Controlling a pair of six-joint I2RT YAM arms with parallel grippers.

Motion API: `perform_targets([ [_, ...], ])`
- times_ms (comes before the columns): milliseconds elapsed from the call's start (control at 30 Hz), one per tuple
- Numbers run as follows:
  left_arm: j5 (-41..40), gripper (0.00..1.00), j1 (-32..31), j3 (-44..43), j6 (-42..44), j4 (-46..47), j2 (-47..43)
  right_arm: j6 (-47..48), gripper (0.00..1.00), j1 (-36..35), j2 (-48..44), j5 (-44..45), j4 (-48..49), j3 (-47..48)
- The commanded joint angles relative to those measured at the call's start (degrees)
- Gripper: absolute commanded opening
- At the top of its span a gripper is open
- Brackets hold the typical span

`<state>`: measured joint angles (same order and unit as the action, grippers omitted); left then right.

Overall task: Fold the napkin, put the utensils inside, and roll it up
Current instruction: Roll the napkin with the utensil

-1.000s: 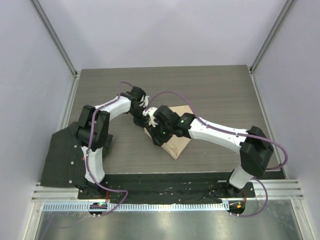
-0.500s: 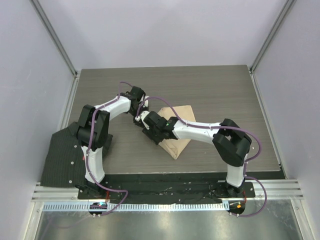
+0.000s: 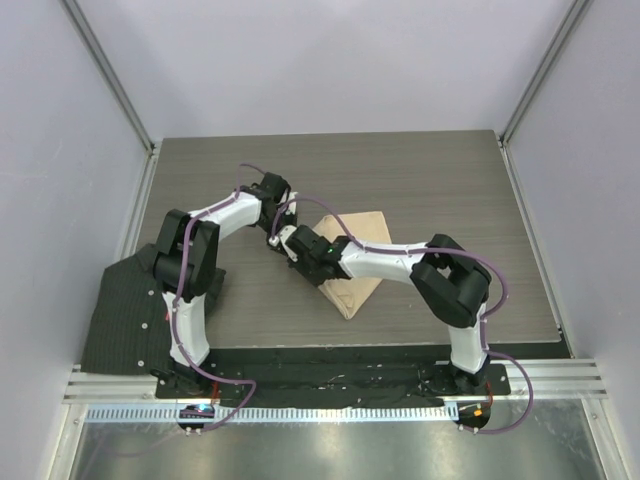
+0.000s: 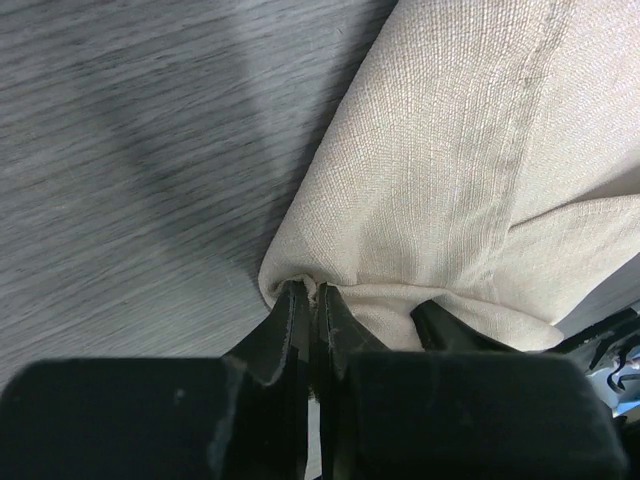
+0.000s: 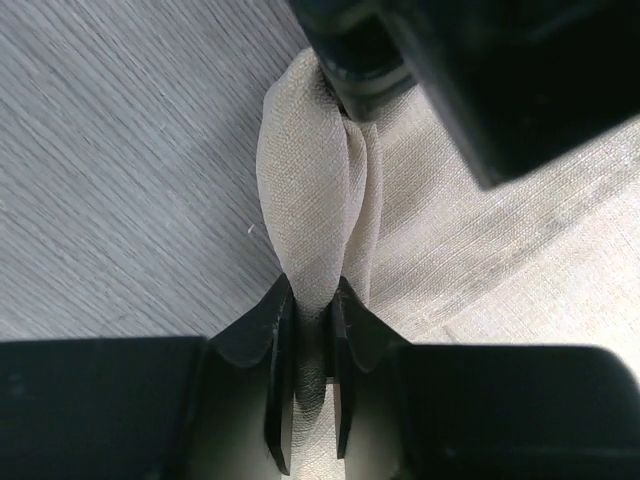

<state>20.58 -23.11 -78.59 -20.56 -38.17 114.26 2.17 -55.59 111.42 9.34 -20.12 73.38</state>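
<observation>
The beige napkin (image 3: 358, 262) lies bunched near the middle of the wooden table. My left gripper (image 3: 280, 228) is shut on the napkin's left corner (image 4: 300, 288), pinching a fold of cloth. My right gripper (image 3: 288, 250) is right beside it, shut on a raised fold of the same napkin (image 5: 310, 200). The left gripper's dark body (image 5: 470, 60) shows just beyond that fold in the right wrist view. No utensils show in any view; they are hidden or out of view.
A dark grey ribbed cloth (image 3: 125, 310) lies at the table's left front edge, partly under the left arm. Metal rails and grey walls bound the table (image 3: 420, 170). Purple cables loop over both arms.
The right arm has folded in and its gripper has come down onto the napkin beside the left gripper. The napkin has bunched a little leftward. The left arm has hardly moved.
</observation>
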Motion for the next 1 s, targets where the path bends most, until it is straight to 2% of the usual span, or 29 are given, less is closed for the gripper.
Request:
perform_targets([
  [0, -2.29, 0.15, 0.17, 1.86, -1.50, 2.31, -2.45, 0.20, 0.16, 0.84, -0.58, -7.84, 2.27, -3.23],
  [33, -2.82, 0.27, 0.26, 2.38, -1.94, 3.01, -2.98, -0.06, 0.15, 1.01, -0.85, -11.16, 2.54, -4.03],
  [100, -4.39, 0.37, 0.61, 2.82, -2.73, 3.63, -5.00, -0.68, 0.13, 1.36, -1.29, -13.11, 3.68, -6.40],
  [133, -4.84, 0.48, 0.79, 3.17, -2.91, 3.72, -5.71, -1.03, 0.13, 1.45, -1.90, -15.04, 4.29, -7.37],
  [300, -8.18, 0.67, 2.10, 7.04, -4.40, 5.82, -10.27, -3.75, 0.11, 2.07, -4.10, -21.46, 8.68, -12.99],
  [333, -9.32, 0.74, 2.37, 7.83, -5.36, 6.44, -11.85, -4.02, 0.11, 2.15, -4.45, -22.43, 9.30, -13.61],
  [433, -11.60, 0.84, 3.42, 11.87, -6.77, 8.72, -15.19, -5.25, 0.11, 2.42, -5.24, -25.95, 11.06, -15.46],
  [567, -13.46, 0.91, 4.65, 18.10, -10.45, 13.46, -20.89, -6.13, 0.10, 3.38, -4.89, -31.73, 11.50, -16.17],
  [633, -12.32, 0.92, 5.09, 23.99, -12.04, 19.69, -24.42, -7.09, 0.11, 4.87, -4.72, -34.12, 11.86, -16.43],
  [767, -4.61, 0.92, 5.10, 34.45, -16.08, 32.44, -33.11, -8.59, 0.10, 8.30, -3.49, -41.68, 12.65, -16.52],
  [967, 1.74, 0.88, 5.10, 42.19, -17.76, 42.12, -35.25, -8.94, 0.10, 11.90, -0.24, -48.71, 12.04, -15.03],
])
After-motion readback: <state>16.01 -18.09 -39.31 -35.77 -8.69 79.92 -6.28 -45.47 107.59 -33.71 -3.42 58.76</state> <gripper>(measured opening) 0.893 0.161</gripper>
